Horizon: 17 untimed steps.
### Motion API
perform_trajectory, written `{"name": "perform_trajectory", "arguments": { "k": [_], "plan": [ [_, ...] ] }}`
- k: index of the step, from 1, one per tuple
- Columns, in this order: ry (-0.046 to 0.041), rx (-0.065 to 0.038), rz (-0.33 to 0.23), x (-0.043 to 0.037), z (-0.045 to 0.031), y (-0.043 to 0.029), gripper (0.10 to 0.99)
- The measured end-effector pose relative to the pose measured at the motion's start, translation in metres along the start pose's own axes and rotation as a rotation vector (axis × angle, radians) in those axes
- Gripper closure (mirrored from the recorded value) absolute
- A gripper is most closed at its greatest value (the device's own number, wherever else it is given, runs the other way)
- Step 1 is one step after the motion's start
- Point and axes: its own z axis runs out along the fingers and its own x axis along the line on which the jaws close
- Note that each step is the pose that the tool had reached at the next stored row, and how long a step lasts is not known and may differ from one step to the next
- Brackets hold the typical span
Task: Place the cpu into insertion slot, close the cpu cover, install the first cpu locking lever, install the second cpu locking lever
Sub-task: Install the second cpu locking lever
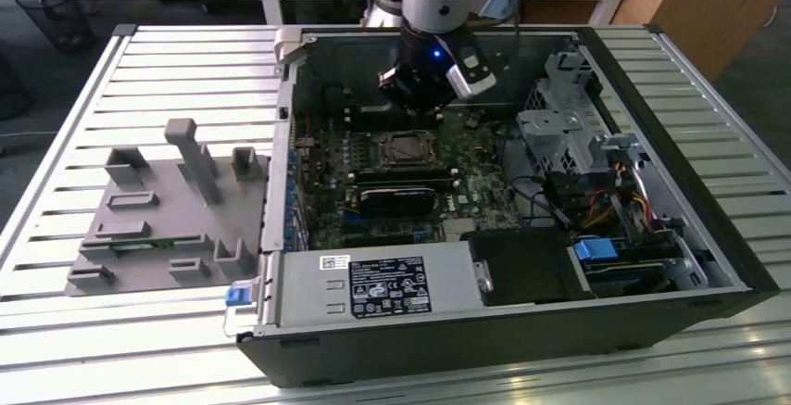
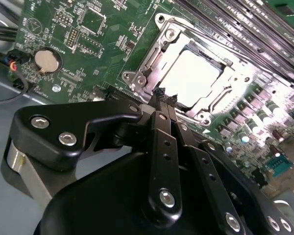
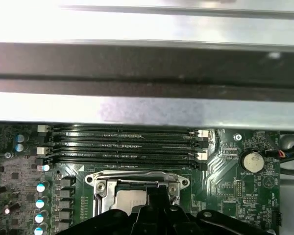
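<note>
**Fingers together above the socket, chip seated**

My gripper point(image 2: 162, 98) hangs just over the near edge of the slot point(image 2: 196, 81), and my fingers point(image 2: 161, 147) are pressed tip to tip with nothing between them. Just past my tips in the second wrist view the cpu point(image 2: 188, 78) lies flat in the slot, its metal top glaring bright. The cover point(image 2: 152, 58) lies down around it, its frame edging the chip on all sides; I cannot tell whether either locking lever is latched.

In the first wrist view the cover point(image 3: 137, 180) sits right ahead of my gripper point(image 3: 154, 208), and beyond it run the long memory slots point(image 3: 122, 144). A coin cell point(image 3: 251, 160) sits off to one side of me on the board point(image 3: 235, 186).

In the exterior view my gripper point(image 1: 414, 108) is inside the open case point(image 1: 495, 331), directly behind the slot point(image 1: 406, 148), and a grey fixture point(image 1: 161, 210) lies well away on the slatted table point(image 1: 74, 99), toward the exterior view's left
</note>
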Motion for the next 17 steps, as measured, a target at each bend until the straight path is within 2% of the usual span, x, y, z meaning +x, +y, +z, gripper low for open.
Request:
{"name": "perform_trajectory", "arguments": {
  "k": [4, 8, 17],
  "plan": [
    [0.0002, 0.001, 0.0, -0.0001, -0.009, 0.0005, 0.965],
    [0.002, 0.002, 0.0, -0.0003, -0.0112, -0.0008, 0.965],
    [0.0031, 0.002, 0.0, -0.0002, -0.0121, -0.0168, 0.965]
  ]
}}
